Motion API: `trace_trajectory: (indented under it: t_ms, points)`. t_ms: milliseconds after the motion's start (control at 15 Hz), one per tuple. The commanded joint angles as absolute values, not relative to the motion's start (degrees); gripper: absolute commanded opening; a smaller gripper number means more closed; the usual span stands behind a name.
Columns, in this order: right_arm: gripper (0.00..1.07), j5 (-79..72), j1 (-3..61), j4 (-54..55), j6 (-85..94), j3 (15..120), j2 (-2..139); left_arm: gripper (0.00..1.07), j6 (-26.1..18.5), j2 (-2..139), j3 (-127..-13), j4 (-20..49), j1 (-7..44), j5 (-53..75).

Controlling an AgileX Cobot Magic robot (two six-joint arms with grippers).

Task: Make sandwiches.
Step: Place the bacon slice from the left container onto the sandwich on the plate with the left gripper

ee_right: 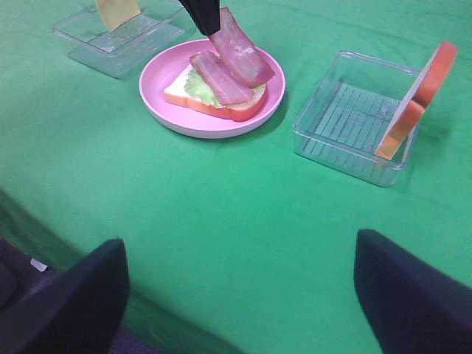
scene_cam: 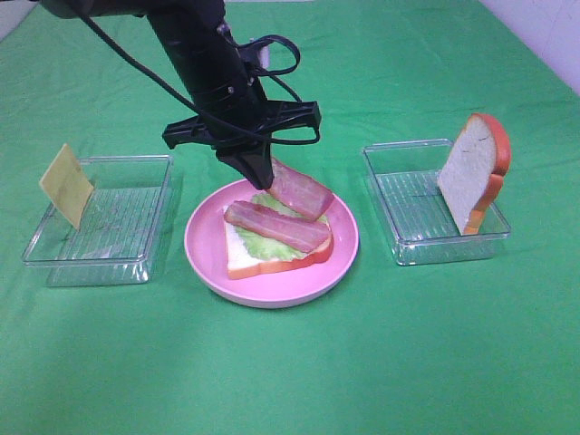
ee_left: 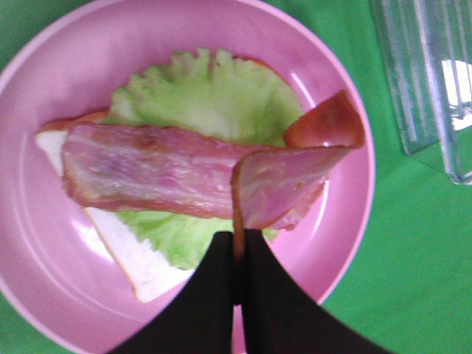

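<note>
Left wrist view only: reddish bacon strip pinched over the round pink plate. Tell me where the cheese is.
Observer: The yellow cheese square leans in the clear plastic tray on the left-arm side of the round pink plate.
Operator: Locate the top bread.
Observer: The white bread slice with orange-brown crust stands on edge in the other clear tray, right-arm side.
Operator: Report the right gripper.
Observer: The right gripper is open, empty, over bare green cloth.
</note>
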State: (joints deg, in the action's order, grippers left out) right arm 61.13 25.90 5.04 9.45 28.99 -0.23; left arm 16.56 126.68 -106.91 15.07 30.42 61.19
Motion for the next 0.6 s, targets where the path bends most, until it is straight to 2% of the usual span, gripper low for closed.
trace_trajectory:
  t_ms: [67, 200, 600]
  points:
    - [0.76, 60.8, 25.8, 5.3, 9.8, 28.8, -1.5, 0.00, 19.5, 126.7, -106.6, 11.6, 30.7, 62.4]
    - [0.76, 60.8, 25.8, 5.3, 9.8, 28.8, -1.5, 0.00, 21.5, 126.7, -106.6, 10.8, 30.7, 62.6]
    - [0.76, 60.8, 25.8, 5.3, 9.8, 28.8, -1.5, 0.00, 22.4, 126.8, -106.6, 10.8, 31.0, 66.3]
